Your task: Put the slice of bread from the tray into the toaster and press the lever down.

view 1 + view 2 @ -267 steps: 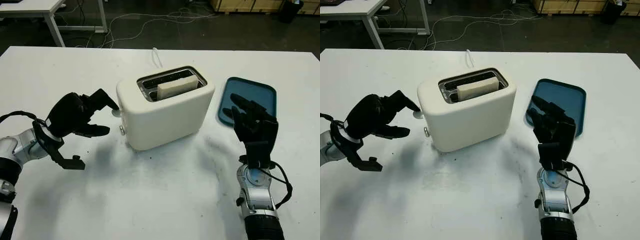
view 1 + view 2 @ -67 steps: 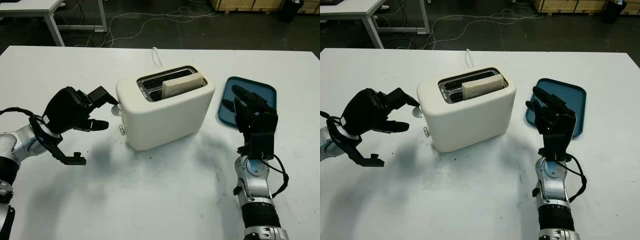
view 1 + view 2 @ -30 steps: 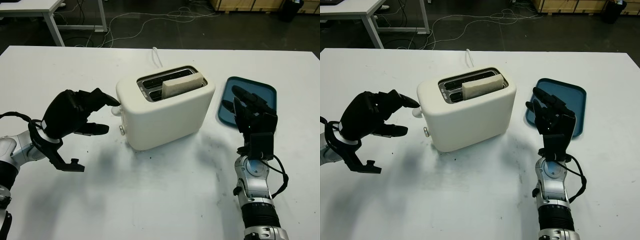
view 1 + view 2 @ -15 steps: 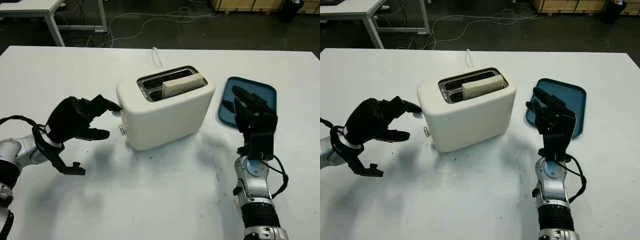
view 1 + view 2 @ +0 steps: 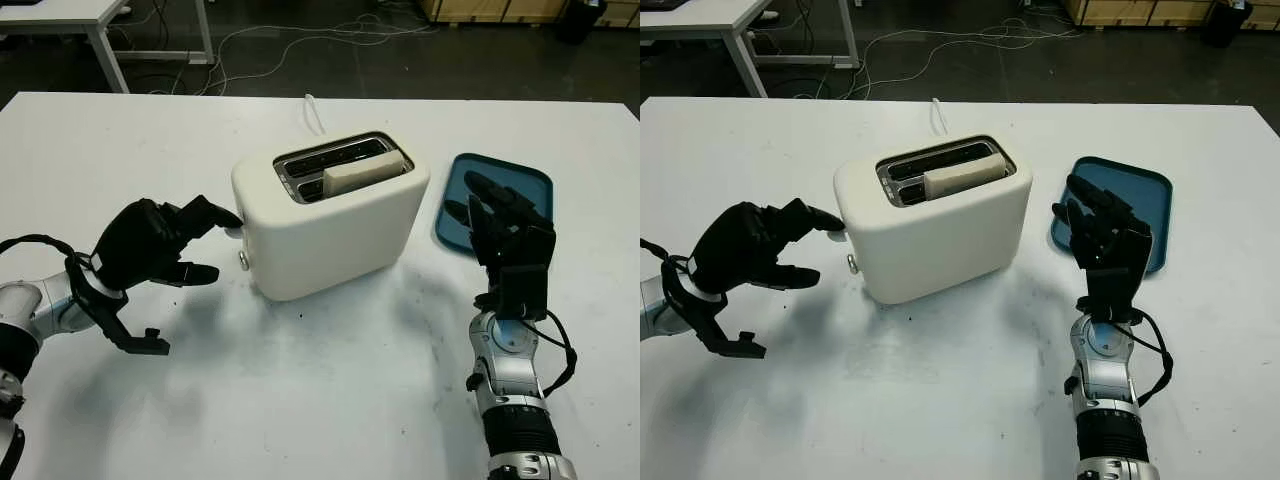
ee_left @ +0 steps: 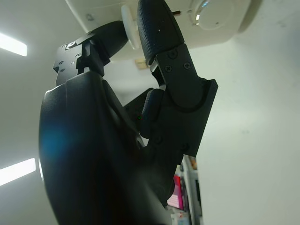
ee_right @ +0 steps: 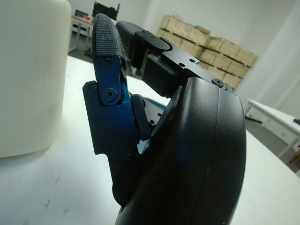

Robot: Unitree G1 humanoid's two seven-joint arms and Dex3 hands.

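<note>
Left eye view, toaster: the cream toaster (image 5: 335, 220) is seen at the centre of the frame on the white table (image 5: 300, 400).
Left eye view, bread: the slice of bread (image 5: 362, 176) is seen standing in the front slot, its top edge above the slot rim.
Left eye view, left hand: the left hand (image 5: 150, 245) is placed at middle left, fingers curled with nothing gripped; one fingertip is laid on the lever (image 5: 235, 230) at the toaster's left end.
Left eye view, right hand: the right hand (image 5: 510, 245) is held upright at lower right, open, in front of the blue tray (image 5: 530, 185), well apart from the toaster.
Right eye view, room: a dark floor with loose cables (image 5: 940, 40) is seen along the top of the frame, a white desk leg (image 5: 750, 60) at upper left, pallets at upper right.
Left wrist view, lever: the pale round lever knob (image 6: 129, 23) is seen at the top of the frame between two black fingertips (image 6: 157, 28), against the toaster's end wall.
Right wrist view, right hand: the black shell and raised fingers (image 7: 105, 51) are seen across the frame, with nothing held; the toaster's cream wall (image 7: 28, 75) stands at the left, stacked boxes (image 7: 211, 47) at upper right.
</note>
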